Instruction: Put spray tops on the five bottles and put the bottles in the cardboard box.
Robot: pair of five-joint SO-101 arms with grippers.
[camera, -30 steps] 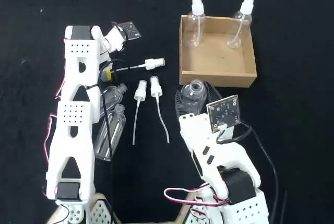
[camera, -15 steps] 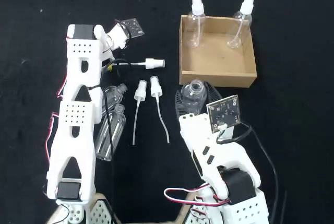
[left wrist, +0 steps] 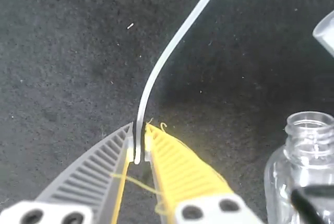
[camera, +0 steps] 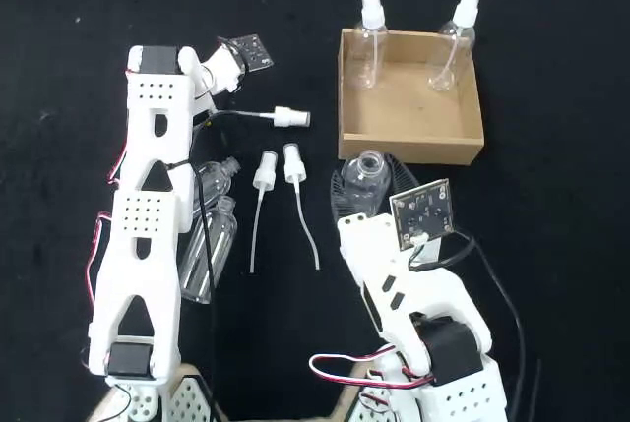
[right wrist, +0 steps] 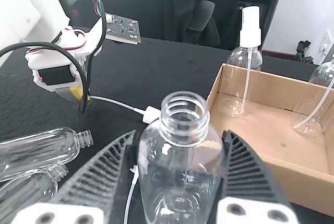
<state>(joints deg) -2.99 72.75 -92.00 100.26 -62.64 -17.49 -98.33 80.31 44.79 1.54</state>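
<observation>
- Spray top (camera: 291,118) sits left of the cardboard box (camera: 411,150). The left end effector (left wrist: 138,132), almost closed, pinches the very tip of its thin tube.
- Uncapped bottle (right wrist: 180,145) stands upright just in front of the box, clamped in the right end effector (right wrist: 180,130).
- Such a slight grip on a bendy tube could slip or swing, and the tube would miss the neck.

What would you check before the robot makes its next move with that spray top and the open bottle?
Left jaws gripping the spray top: ok, pinching its tube at the very tip.
Right jaws holding the bottle upright: ok.
Bottle's mouth open: ok.
Tube lined up over that mouth: not ok, well off to one side.
Room in the cardboard box: ok, two capped bottles stand at its far side.
Grip firm enough: cannot tell.
</observation>
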